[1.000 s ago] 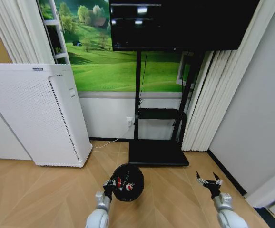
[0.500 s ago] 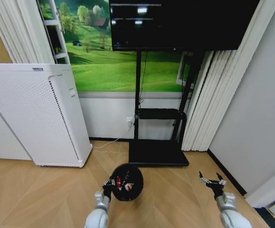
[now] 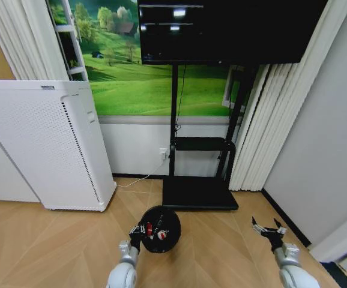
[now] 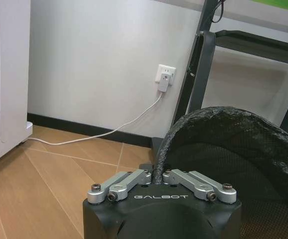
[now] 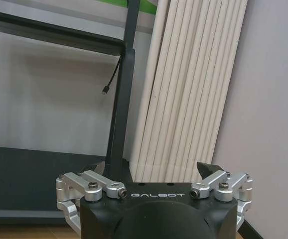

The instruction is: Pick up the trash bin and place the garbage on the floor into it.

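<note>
Pinching the near rim of the trash bin [image 3: 159, 229], left gripper [image 3: 138, 231] at its 9 o'clock, red-and-white garbage [image 3: 150, 229] inside; right gripper [image 3: 267, 227] spread wide, well apart at 3 o'clock over the floor [image 3: 41, 246].

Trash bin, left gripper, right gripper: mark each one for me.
trash bin [image 3: 168, 239]: head view, on the rim's right side.
left gripper [image 4: 157, 175]: left wrist view, between the fingertips clamped on the bin's rim.
right gripper [image 3: 268, 228]: head view, between its spread fingertips.
</note>
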Motion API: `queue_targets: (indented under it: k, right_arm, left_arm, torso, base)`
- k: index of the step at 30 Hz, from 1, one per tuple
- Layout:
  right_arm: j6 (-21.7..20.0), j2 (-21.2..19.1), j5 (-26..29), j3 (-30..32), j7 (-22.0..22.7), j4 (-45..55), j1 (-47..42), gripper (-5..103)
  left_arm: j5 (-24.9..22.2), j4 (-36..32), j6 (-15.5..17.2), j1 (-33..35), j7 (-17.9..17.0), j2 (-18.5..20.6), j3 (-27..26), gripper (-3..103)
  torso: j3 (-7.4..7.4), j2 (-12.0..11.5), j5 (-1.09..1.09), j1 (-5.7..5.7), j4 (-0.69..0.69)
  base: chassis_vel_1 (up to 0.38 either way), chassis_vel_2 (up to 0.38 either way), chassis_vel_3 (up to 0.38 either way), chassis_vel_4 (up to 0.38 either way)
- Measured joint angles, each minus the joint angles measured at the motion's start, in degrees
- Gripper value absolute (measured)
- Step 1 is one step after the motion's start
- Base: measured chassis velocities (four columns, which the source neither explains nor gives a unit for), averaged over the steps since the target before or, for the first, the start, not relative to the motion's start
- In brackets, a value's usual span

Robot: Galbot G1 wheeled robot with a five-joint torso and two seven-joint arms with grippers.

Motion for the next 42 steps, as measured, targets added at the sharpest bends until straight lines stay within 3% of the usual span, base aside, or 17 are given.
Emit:
queue_targets:
  k: [42]
  right_arm:
    - [0.16,0.03,-0.07,-0.10,0.09,-0.10,0.07,100]
  left_arm:
    - [-0.81,-5.05,0.06,4.44,-0.39,0.24,-1.64,4]
  torso:
    - [0.00,0.00,0.00,0.00,0.02]
  base:
    - [0.026,0.028,-0.023,-0.028]
